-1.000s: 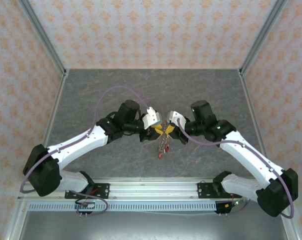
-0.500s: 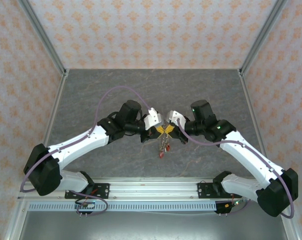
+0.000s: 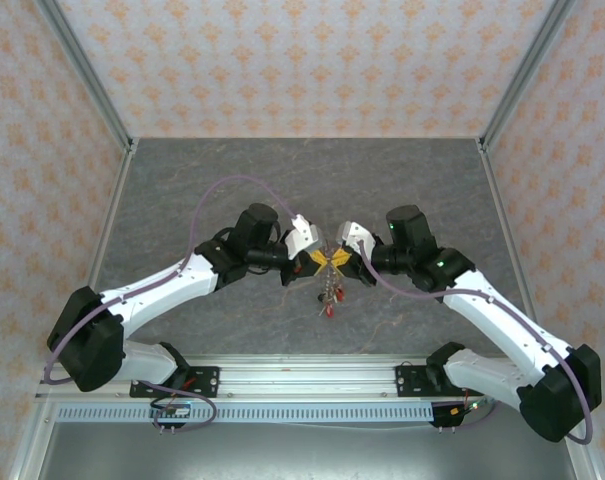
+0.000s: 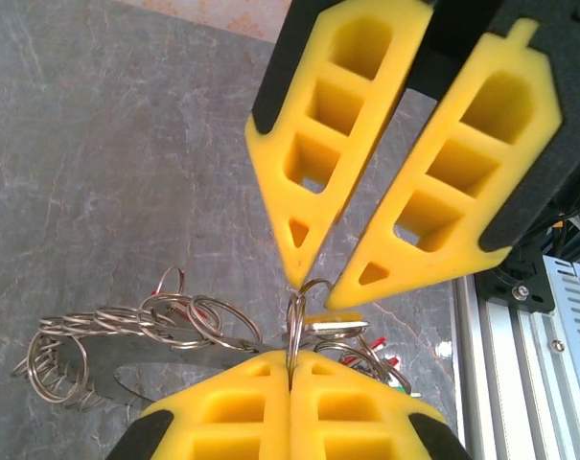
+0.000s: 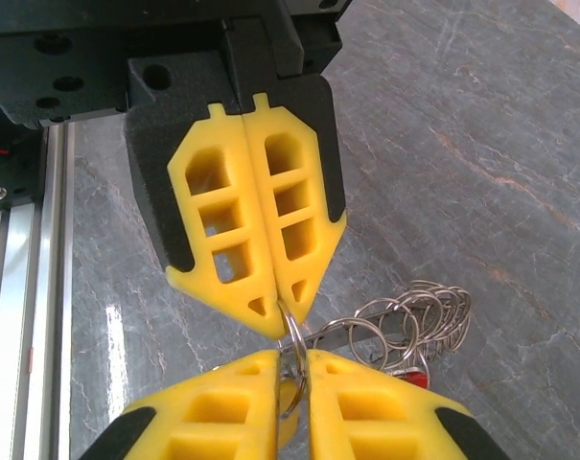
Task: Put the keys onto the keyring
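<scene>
Grey marbled table (image 3: 182, 200): two grippers, one split ring (image 4: 295, 331).
Left gripper (image 4: 290, 362) clamped on it, right gripper (image 4: 316, 287) a crack apart around it; ring likely stiff, thin, slippery, so pinch rim flat-on; keys (image 3: 328, 306) dangle.

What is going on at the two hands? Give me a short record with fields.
left hand: shut on a small split ring
right hand: tip to tip with the left hand, fingers slightly parted around the same ring; grip unclear
keys: bunched, red heads at the end, on the near side of the hands in the top view
other rings: a cluster of wire rings beside the held one
table: grey, marbled
</scene>
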{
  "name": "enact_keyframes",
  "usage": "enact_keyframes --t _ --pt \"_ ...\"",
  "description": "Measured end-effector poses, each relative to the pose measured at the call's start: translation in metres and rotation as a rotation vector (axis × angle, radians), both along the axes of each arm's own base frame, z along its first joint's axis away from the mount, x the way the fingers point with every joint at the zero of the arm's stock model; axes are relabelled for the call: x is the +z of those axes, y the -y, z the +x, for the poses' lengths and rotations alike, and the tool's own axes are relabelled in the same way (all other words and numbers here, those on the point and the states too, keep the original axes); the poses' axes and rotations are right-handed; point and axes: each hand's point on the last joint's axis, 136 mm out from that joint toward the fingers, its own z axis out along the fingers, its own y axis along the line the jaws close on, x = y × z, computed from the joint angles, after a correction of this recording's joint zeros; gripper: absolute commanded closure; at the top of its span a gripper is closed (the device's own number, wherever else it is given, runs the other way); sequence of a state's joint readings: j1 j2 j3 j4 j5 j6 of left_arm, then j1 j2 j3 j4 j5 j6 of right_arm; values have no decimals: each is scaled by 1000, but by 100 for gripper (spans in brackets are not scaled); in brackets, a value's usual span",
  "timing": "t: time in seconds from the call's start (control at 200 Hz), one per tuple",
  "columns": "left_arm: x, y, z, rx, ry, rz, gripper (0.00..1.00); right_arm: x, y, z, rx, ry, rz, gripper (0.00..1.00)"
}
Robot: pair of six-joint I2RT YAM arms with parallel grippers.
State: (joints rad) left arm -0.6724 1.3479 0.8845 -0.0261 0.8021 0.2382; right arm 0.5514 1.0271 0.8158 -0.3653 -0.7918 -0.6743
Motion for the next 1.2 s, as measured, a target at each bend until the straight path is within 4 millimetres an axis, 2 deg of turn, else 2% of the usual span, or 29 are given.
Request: enact_keyframes --t 0.776,0.881,0.961,1.201 --pt "10 -2 -1 1 -36 -65 100 0 -5 8 -28 -1 107 82" --pt "11 -1 -1 -1 -34 -67 100 -1 -5 11 -41 -2 115 76" --pt "11 -1 -1 -1 -34 -67 100 -2 -4 12 -49 1 118 75" --pt "11 -1 -1 0 -32 -68 100 0 -6 8 -28 -25 139 90"
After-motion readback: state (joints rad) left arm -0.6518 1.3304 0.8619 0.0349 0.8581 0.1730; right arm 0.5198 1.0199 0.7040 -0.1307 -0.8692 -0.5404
